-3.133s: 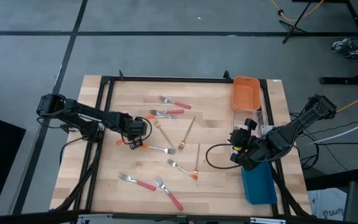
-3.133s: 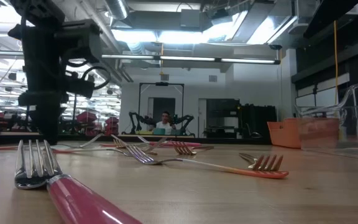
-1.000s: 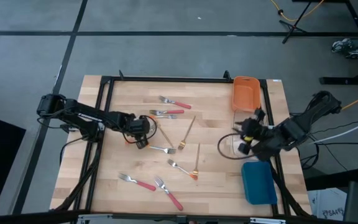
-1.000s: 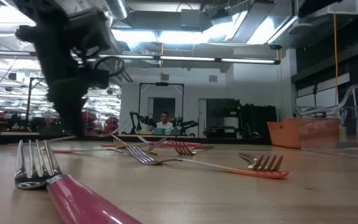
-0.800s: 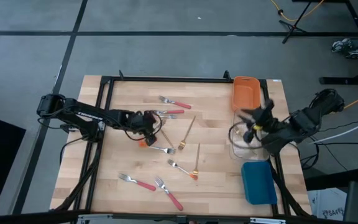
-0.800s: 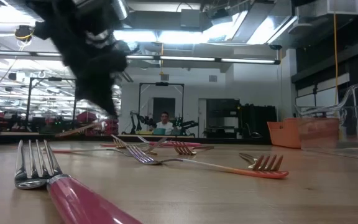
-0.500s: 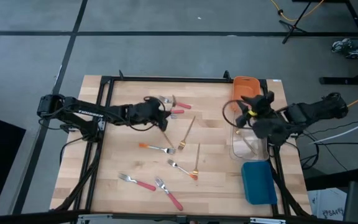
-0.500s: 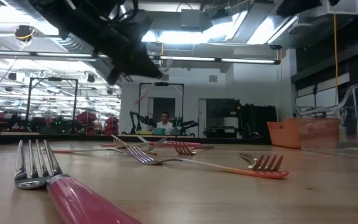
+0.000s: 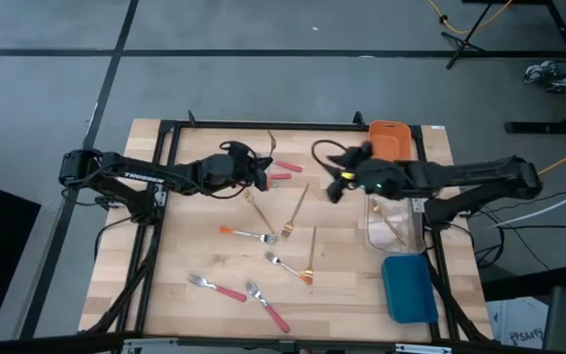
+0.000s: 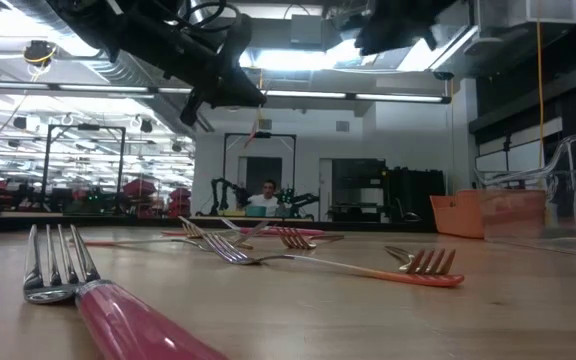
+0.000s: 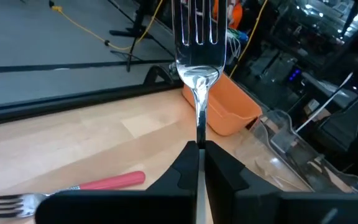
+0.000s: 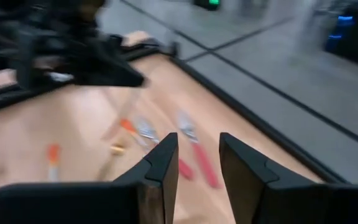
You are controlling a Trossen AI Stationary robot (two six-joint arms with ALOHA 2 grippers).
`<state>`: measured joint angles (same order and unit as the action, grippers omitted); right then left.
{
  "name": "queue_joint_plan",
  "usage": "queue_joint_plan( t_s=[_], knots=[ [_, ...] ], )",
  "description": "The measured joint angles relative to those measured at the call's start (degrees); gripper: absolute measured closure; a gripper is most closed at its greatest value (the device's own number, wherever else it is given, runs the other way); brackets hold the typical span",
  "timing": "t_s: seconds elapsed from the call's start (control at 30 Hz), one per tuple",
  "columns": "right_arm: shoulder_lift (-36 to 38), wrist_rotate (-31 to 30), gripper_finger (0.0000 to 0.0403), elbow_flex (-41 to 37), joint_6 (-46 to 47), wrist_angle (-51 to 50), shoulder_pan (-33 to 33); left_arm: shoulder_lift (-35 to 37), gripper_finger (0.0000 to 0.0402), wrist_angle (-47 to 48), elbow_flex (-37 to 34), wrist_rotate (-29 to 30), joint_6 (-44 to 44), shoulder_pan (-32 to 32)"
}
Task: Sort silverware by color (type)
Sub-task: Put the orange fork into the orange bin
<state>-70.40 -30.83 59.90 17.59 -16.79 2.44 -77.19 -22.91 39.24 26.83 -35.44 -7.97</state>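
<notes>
My left gripper (image 9: 259, 171) (image 11: 197, 149) hangs above the far middle of the table, shut on an orange-handled silver fork (image 11: 197, 37) whose head (image 9: 270, 142) points toward the far edge. My right gripper (image 9: 336, 185) (image 12: 194, 163) is open in the air near it, toward the table's right, holding nothing. The other silverware lies flat on the wood: a pink-handled fork (image 9: 281, 167), an orange-handled one (image 9: 246, 234), gold forks (image 9: 294, 210) (image 9: 311, 252), and pink-handled forks (image 9: 215, 287) (image 9: 268, 308) toward the near edge. My left gripper pinches the silver fork between its two fingers (image 11: 225, 171) at the neck just below the head (image 11: 198, 134). The fork runs on in line with the fingers, tines pointing away from them. The handle shows between the fingers. The fork is lifted clear of the table.
Three bins stand along the table's right side: orange (image 9: 389, 146) at the far end, clear (image 9: 391, 226) with a utensil inside, blue (image 9: 408, 289) nearest. A black frame rail (image 9: 263, 125) runs along the far edge. In the low view a pink-handled fork (image 10: 88, 290) lies close to the camera.
My left gripper has risen from the table and swung toward the far edge and right, carrying the silver fork up clear; the other orange-handled fork stayed on the table. My right gripper has left the clear bin and travelled toward the table's left and far edge, nearing the left gripper.
</notes>
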Motion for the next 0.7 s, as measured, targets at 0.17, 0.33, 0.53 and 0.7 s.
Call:
queue_joint_plan(
  t_s=[0.17, 0.33, 0.53, 0.7],
  knots=[
    [-6.13, 12.40, 0.0295, 0.00, -2.90, 10.94, -3.78, 0.02, 0.0395, -0.50, 0.00, 0.17, 0.00, 0.00],
    [-11.47, 19.66, 0.0295, 0.00, -2.92, 18.17, -6.32, 0.04, 0.0395, -0.91, 0.00, 0.16, 0.00, 0.00],
    [-16.72, 21.50, 0.0295, 0.00, -2.93, 24.60, -7.52, 0.07, 0.0395, -1.25, 0.00, 0.16, -0.02, 0.00],
    [-20.18, 21.63, 0.0295, 0.00, -2.96, 29.73, -7.43, 0.07, 0.0395, -1.35, 0.00, 0.15, -0.04, 0.00]
  ],
)
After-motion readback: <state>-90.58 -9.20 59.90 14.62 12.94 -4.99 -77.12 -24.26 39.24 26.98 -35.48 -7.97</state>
